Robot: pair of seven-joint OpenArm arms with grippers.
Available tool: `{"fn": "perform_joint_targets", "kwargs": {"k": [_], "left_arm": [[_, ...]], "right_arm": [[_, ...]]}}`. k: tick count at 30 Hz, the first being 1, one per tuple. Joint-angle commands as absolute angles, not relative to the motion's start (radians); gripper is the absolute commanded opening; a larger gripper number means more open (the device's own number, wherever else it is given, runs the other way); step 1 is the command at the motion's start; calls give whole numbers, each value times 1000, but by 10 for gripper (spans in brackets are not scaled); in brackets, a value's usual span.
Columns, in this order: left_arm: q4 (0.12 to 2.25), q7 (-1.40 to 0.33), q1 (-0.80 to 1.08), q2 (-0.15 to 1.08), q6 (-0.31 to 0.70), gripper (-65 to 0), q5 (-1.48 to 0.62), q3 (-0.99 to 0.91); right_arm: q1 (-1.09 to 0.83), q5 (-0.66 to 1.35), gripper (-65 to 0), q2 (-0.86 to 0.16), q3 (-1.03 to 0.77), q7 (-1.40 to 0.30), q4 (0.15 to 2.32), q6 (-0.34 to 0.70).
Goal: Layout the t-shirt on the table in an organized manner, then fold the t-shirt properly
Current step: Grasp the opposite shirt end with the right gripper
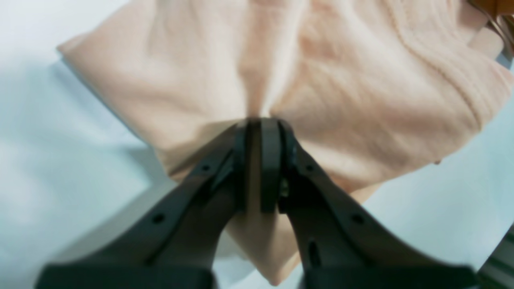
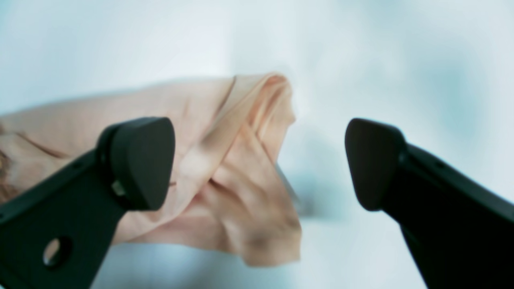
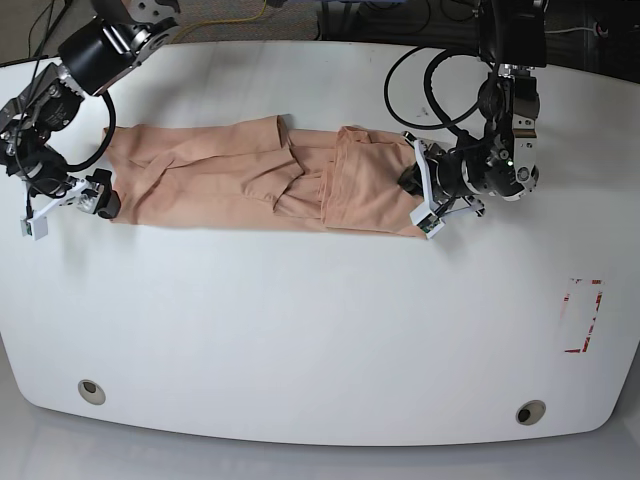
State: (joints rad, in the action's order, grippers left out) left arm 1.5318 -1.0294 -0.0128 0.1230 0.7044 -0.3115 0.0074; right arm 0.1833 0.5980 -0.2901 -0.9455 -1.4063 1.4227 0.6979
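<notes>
While the t-shirt (image 3: 260, 185) lies stretched in a long band across the table (image 3: 320, 330), my left gripper (image 1: 259, 132) pinches its edge at one end — my right gripper (image 2: 259, 162) hangs spread wide, nothing held, just off the other end.

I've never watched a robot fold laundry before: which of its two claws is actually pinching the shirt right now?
The left gripper, on the right side of the overhead view, is shut on the t-shirt, the cloth bunched between its fingers. The right gripper is open at the other end, holding nothing.
</notes>
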Motion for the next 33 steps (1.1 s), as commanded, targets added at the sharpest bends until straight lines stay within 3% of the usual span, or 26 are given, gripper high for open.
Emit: {"fn": "perform_joint_targets", "kwargs": {"k": [1,8,14,33], "left_arm": [[1527,-1064,-21,134,698,-608,-271,7],[1520,-1064,-21,154,698,-608,-272,7],[1518,-1064,-21,156,698,-608,-272,7],[1518,-1064,-21,151,698,-608,-272,8]], "right_arm": [[193,654,0,-341,-949,-1396,1337,698],[189,705,0,-374,-943,-1379,1176,698],[163,708,0,-361,-932,-1376,1175,698],[119,699,-2,-176,-780,-1389,1333,698]]}}
